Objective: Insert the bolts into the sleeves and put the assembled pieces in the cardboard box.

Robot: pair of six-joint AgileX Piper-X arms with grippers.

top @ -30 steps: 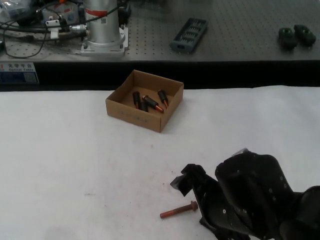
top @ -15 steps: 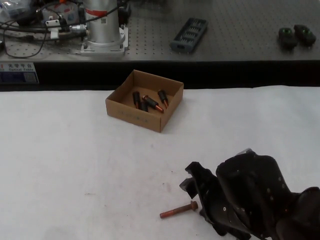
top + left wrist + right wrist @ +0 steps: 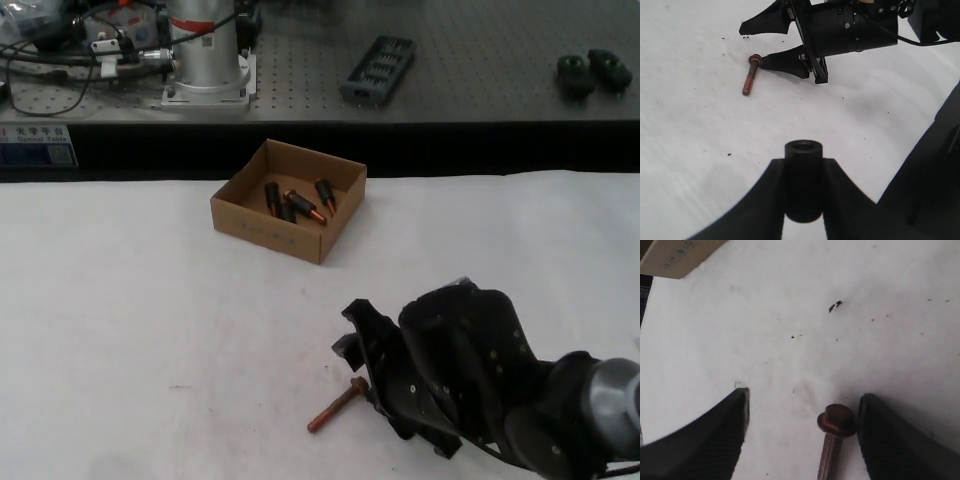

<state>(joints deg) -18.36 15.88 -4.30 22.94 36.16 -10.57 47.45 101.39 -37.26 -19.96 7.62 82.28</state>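
Well short of the brown cardboard box (image 3: 288, 215), high view: the right arm's black gripper (image 3: 342, 330), spread wide, has advanced, and the copper-coloured flanged bolt (image 3: 335, 405) has swung askew; pickup looks near. Left wrist view: the left gripper (image 3: 803, 172) clamps an upright black cylindrical sleeve (image 3: 803, 190), its place relative to the box unclear. Right wrist view: bolt head between the fingers (image 3: 715, 435), shank cut off.

box (image 3: 288, 215): set on the bench (image 3: 120, 300), behind the bolt (image 3: 337, 404).
pieces (image 3: 300, 203): laid in the box.
bolt: laid with its head between the right gripper (image 3: 802, 405) fingers.
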